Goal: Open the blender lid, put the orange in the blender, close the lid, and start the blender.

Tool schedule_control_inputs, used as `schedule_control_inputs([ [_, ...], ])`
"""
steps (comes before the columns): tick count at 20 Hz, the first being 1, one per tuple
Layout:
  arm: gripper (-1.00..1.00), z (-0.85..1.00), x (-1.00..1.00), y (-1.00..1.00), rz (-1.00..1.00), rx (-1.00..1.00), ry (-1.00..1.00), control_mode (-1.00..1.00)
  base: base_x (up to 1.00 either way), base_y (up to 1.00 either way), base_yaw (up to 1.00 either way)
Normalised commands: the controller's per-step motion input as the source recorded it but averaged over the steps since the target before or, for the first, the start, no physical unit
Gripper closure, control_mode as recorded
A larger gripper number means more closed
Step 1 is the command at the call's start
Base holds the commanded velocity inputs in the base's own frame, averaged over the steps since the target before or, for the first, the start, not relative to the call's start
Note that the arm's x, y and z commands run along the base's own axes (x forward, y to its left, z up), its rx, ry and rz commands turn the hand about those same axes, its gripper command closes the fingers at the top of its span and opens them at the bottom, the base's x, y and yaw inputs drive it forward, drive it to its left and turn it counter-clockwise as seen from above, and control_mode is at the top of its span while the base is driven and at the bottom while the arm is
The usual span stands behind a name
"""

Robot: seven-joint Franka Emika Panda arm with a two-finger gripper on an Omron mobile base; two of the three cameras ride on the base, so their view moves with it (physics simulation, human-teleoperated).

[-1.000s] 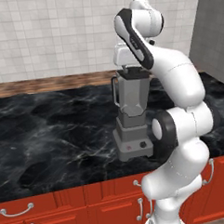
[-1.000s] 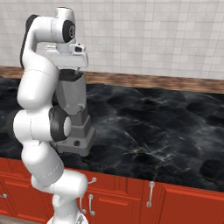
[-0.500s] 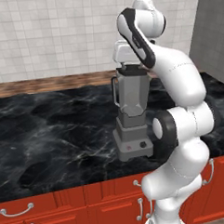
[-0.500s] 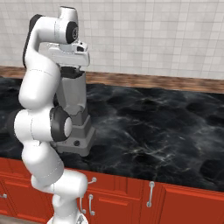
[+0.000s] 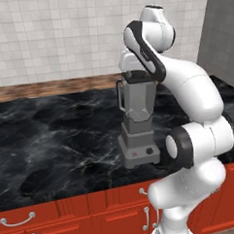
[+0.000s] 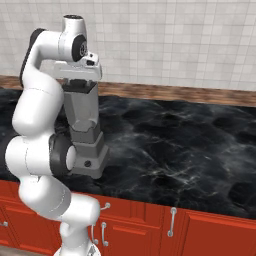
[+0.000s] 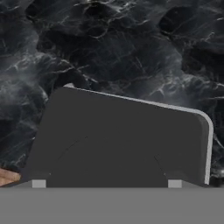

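Jaws: spread cannot be told; gripper [image 6: 80,86] sits right down at jar top, fingers hidden, grip unconfirmed.

Lid [image 7: 122,140]: dark flat square, on top of jar, close under hand camera. Looks stiff, light, smooth, likely slippery. Best hold: pinch opposite edges, lift straight up.

Blender [image 5: 137,122]: upright on black marble counter [image 5: 52,137], near front edge, handle to its left in left base view. Base broad, should stay put.

Tiled wall [image 6: 175,40] behind; red cabinets [image 5: 71,218] below.
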Motion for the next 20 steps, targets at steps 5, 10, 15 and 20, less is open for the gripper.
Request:
schedule_control_inputs([
  [5, 1.00, -0.61, 0.00, 0.00, 0.00, -0.05, -0.12, -1.00, 0.00, 0.00, 0.00],
  [10, 1.00, -0.56, 0.00, 0.05, -0.02, -0.15, -0.01, -1.00, 0.00, 0.00, 0.00],
  [15, 1.00, -0.39, 0.00, 0.13, -0.01, -0.07, 0.00, -1.00, 0.00, 0.00, 0.00],
  [20, -1.00, -0.59, 0.05, 0.02, 0.00, -0.01, 0.10, -1.00, 0.00, 0.00, 0.00],
])
